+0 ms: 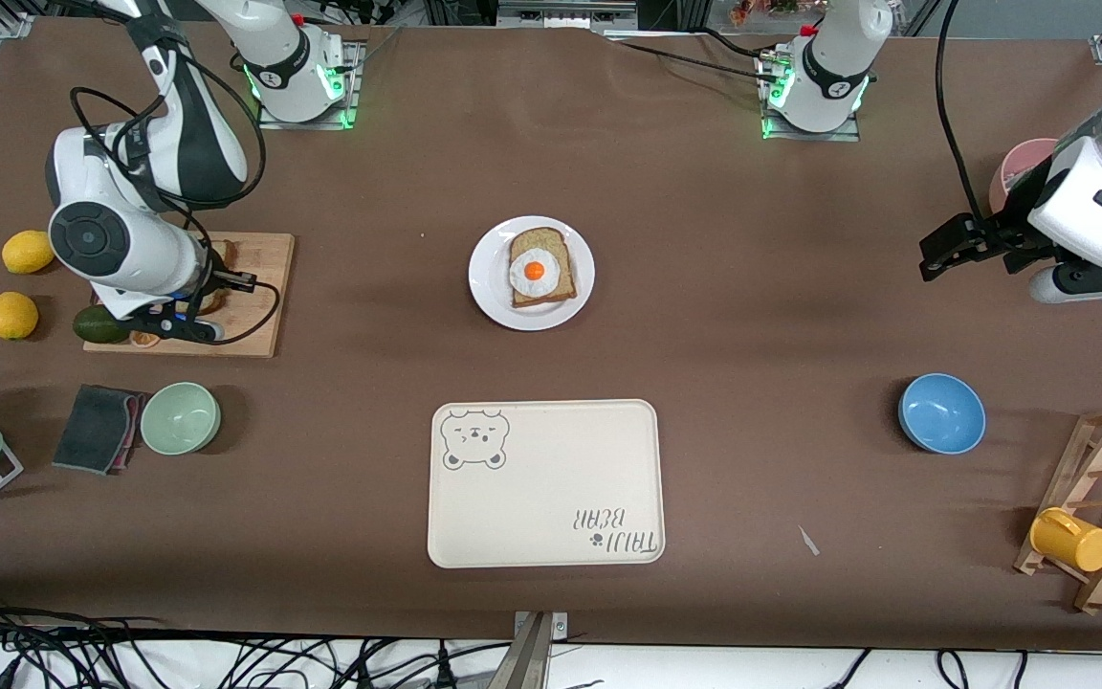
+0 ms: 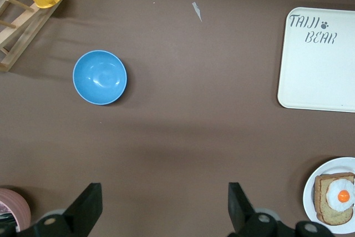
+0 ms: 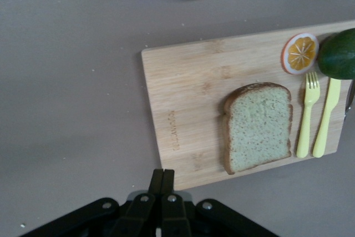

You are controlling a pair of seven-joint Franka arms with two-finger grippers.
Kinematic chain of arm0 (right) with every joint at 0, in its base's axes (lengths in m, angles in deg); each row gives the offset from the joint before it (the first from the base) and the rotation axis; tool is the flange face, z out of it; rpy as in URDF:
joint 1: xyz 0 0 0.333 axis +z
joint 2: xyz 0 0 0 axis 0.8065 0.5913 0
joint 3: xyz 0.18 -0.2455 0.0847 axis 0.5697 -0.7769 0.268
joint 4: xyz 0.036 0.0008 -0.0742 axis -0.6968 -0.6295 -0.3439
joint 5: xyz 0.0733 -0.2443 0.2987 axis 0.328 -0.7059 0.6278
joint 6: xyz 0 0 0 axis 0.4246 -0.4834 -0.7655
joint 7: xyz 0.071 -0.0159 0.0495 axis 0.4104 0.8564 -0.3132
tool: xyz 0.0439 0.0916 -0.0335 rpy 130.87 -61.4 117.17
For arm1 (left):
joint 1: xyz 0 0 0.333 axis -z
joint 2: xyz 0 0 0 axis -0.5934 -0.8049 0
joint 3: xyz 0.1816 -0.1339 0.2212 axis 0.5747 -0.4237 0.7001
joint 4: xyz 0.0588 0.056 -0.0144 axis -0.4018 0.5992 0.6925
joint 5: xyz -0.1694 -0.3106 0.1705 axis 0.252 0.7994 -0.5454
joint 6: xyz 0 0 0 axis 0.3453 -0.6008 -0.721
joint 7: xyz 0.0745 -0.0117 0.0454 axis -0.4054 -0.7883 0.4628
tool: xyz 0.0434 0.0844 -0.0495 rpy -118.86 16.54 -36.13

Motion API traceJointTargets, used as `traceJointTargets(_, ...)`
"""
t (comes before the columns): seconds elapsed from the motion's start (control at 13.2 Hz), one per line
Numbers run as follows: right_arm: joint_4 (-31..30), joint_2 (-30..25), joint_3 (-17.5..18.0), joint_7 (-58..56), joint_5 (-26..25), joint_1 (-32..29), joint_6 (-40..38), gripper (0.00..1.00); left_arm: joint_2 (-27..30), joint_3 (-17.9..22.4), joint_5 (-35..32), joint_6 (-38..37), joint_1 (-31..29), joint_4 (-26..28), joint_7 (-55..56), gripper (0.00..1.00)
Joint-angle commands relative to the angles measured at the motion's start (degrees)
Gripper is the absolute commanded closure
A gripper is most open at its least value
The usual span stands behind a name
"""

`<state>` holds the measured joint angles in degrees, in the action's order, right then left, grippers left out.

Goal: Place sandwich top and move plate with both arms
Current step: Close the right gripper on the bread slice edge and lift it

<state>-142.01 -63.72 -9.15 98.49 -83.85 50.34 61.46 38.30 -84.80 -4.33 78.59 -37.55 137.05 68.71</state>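
On my right wrist feed the right gripper [image 3: 161,178] has its jaws clenched tight together with nothing between them. It hangs over the edge of the wooden cutting board [image 3: 188,109], apart from the sandwich top [image 3: 258,127], which lies flat on that board. Just beside the slice lie a yellow fork [image 3: 308,112] and a yellow knife [image 3: 327,116], with an orange slice [image 3: 300,53] and an avocado [image 3: 339,54] at the board's corner.

The left gripper [image 2: 163,203] has its jaws released wide and empty. It hangs over bare bench [image 1: 752,316] at the left arm's end, where that arm waits, with a pink cup [image 1: 1015,172] close by.

In the front view the plate [image 1: 487,277] sits mid-bench, well apart from both grippers. On it rests a bread slice bearing a fried egg [image 1: 538,270]. Nearer the front camera lies the cream tray [image 1: 551,478] with its bear drawing. A blue bowl [image 1: 941,412] stands toward the left arm's end, and a green bowl [image 1: 180,417] and two lemons [image 1: 12,315] toward the right arm's end. A yellow mug [image 1: 1070,540] hangs on the wooden rack [image 1: 1101,450].
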Motion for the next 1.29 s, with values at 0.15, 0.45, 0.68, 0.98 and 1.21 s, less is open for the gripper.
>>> traceJointTargets(0.15, -2.34, 2.71, -2.60, 0.04, -1.89, -0.81, 4.14, 0.74, 0.06, -1.55, 1.14, -0.37, -0.08, -0.90, 0.19, 0.00)
traceJointTargets(0.45, -9.29, 2.80, -7.88, 0.03, -2.60, -0.81, 13.46, 0.59, 0.06, -1.46, 1.14, -0.37, -0.25, -0.90, 0.02, 0.00)
traceJointTargets(0.68, -13.95, 3.41, -10.87, -0.05, -3.12, -0.81, 20.31, 0.51, -0.03, -1.46, 1.06, -0.37, -0.34, -0.63, -0.07, 0.00)
traceJointTargets(0.98, -15.28, 5.08, -11.85, -0.14, -3.57, -0.81, 22.88, 0.54, -0.12, -1.46, 1.06, -0.28, -0.60, -0.81, -0.07, 0.00)
traceJointTargets(1.21, -15.63, 6.22, -12.55, -0.41, -3.83, -0.81, 23.93, 0.57, 0.06, -1.81, 1.06, -0.28, -0.08, -0.90, 0.10, 0.00)
